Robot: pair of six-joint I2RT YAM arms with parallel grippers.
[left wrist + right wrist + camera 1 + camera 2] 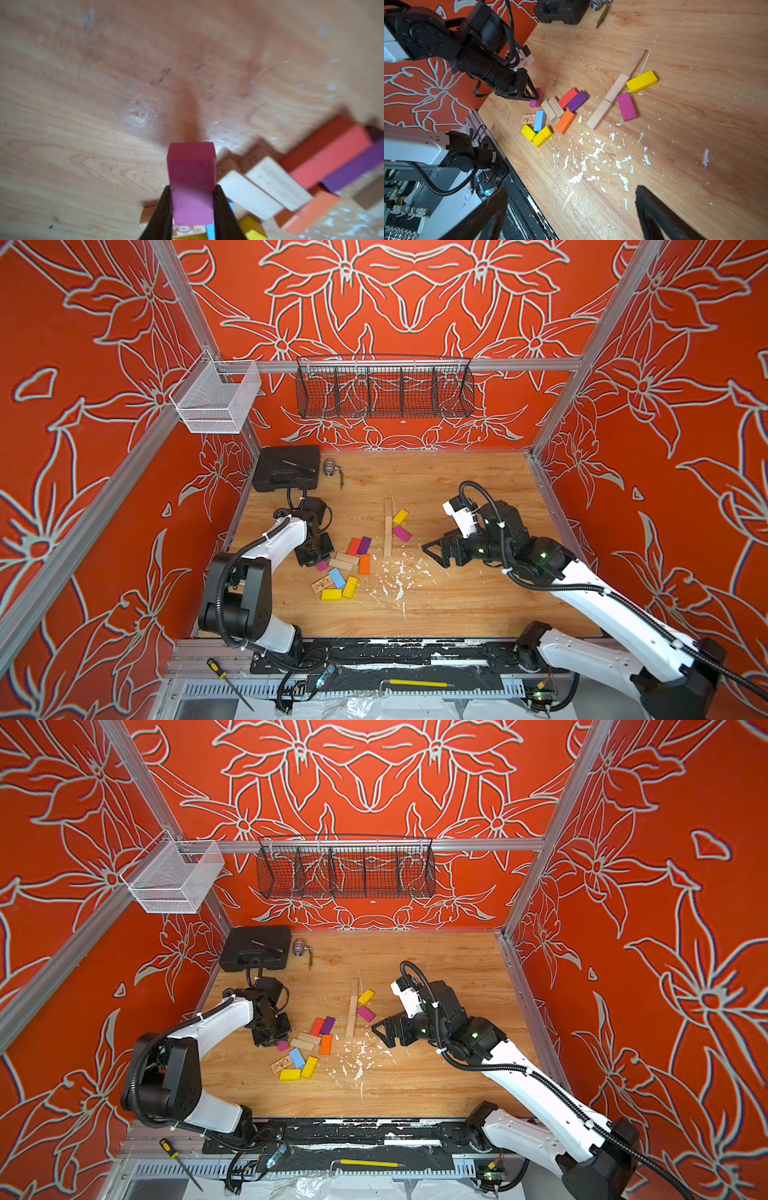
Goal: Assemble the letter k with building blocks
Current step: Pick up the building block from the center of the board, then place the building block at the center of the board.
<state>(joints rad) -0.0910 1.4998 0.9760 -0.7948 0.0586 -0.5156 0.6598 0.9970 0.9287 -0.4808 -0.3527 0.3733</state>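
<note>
We count fifteen small flat rectangular wooden planks (387, 526) in all. Five are plain unpainted wooden planks (634, 61) (616, 87) (599, 114) (548, 109) (556, 106). Three are yellow painted planks (641, 81) (527, 132) (543, 136). Two are magenta painted planks (626, 107) (534, 103). We find one each of the red plank (568, 97), the purple plank (577, 101), the orange plank (565, 121), the light blue plank (539, 121) and the plain plank bearing a coloured print (528, 119). Beyond these we count two white-and-black robot arms (274, 543) (582, 585), two hanging baskets (216, 406) (384, 412), one of white mesh and one of black wire, one black plastic case (286, 468) and one small metal fitting (330, 467).
</note>
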